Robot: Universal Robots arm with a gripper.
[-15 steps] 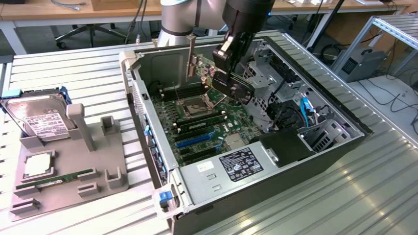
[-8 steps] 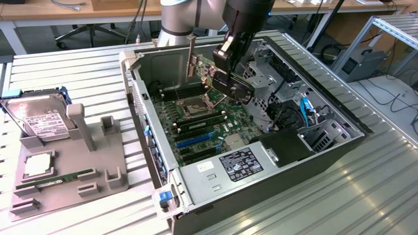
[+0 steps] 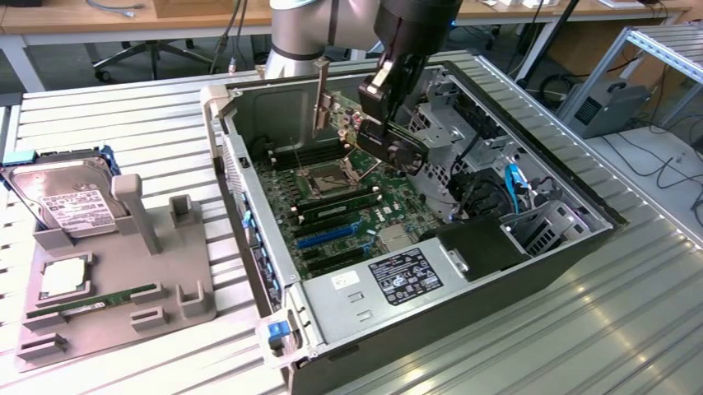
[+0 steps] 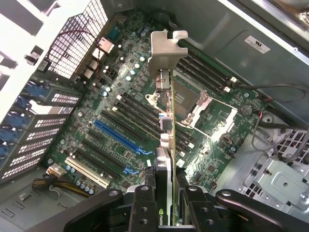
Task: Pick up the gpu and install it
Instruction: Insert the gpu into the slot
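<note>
The work surface point(image 3: 132, 123) consists of parallel ribbed aluminium profiles, silver in colour, with bright reflections along the ribs. Behind it stands a wooden desk point(image 3: 165, 18) with a light brown top and white legs. A white cable point(image 3: 115, 8) lies on the desk top. The star base of an office chair point(image 3: 154, 51) rests on the grey floor point(image 3: 66, 62) beneath the desk. At the exterior view's right, an aluminium frame point(image 3: 659, 45) stands beside a grey box unit point(image 3: 610, 107). Dark cables point(image 3: 659, 169) trail over the floor near this unit. Lighting is even and diffuse.
</note>
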